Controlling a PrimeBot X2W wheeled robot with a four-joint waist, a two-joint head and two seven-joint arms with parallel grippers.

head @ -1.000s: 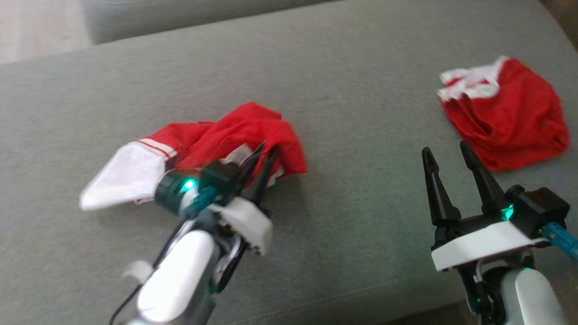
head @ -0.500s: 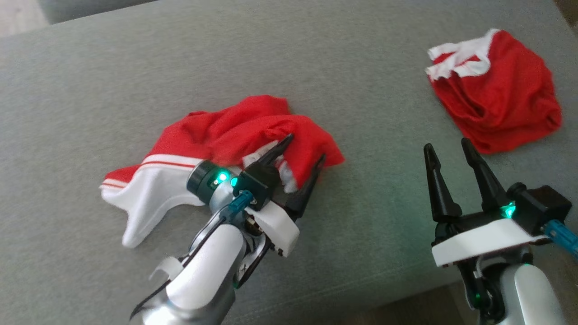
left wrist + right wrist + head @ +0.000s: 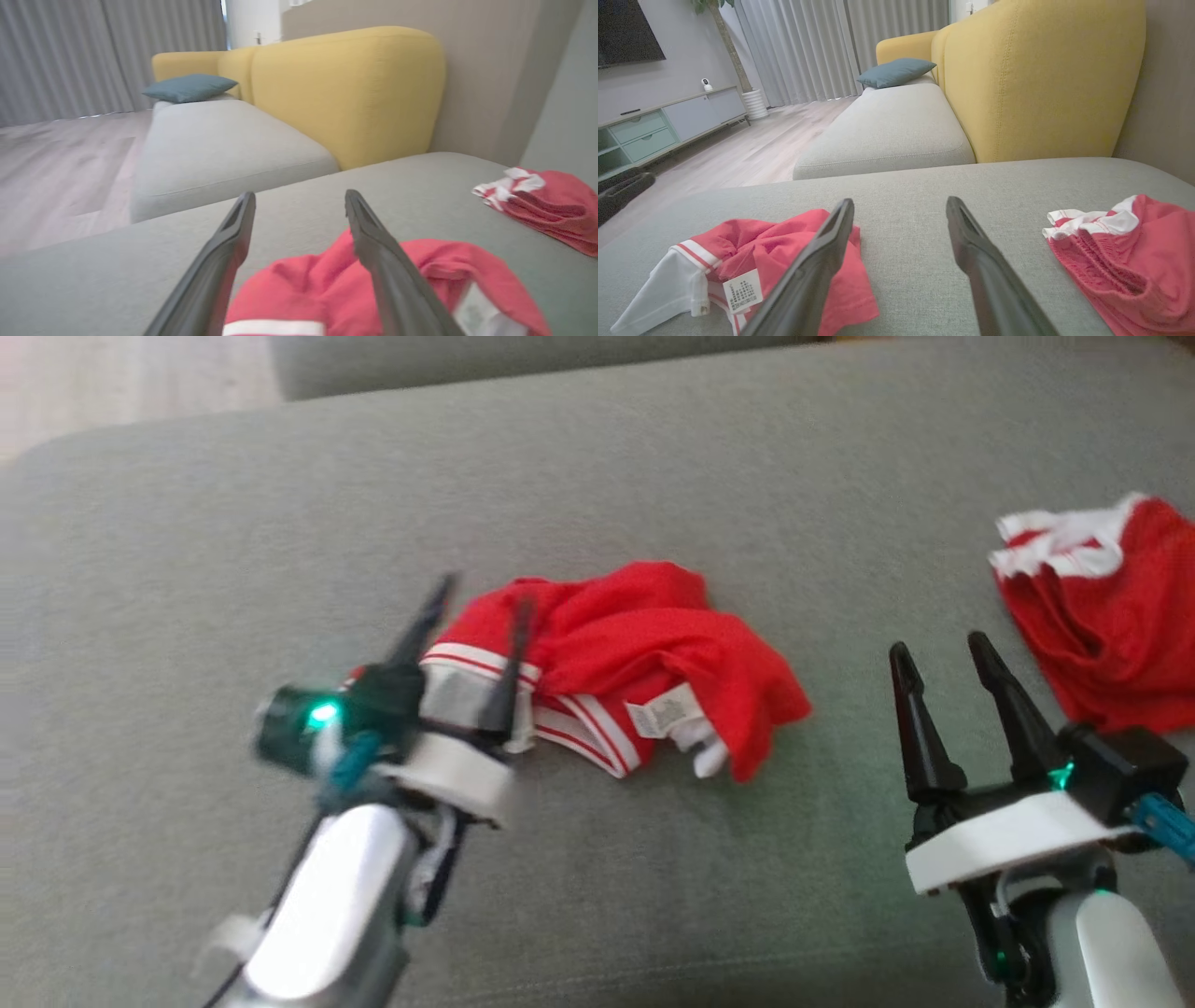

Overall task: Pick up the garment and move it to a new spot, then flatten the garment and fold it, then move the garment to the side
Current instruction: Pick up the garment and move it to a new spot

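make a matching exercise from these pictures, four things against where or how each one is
Things
1. labelled garment
2. mesh garment
3. pillow
4. left end effector

Places or states
A. on the far pale seat, by the yellow backrest
B. open, at the left edge of a garment
C. at the right end of the grey cushion, beyond the right end effector
D. crumpled mid-cushion, label showing

Pairs: 1-D, 2-C, 3-A, 4-B
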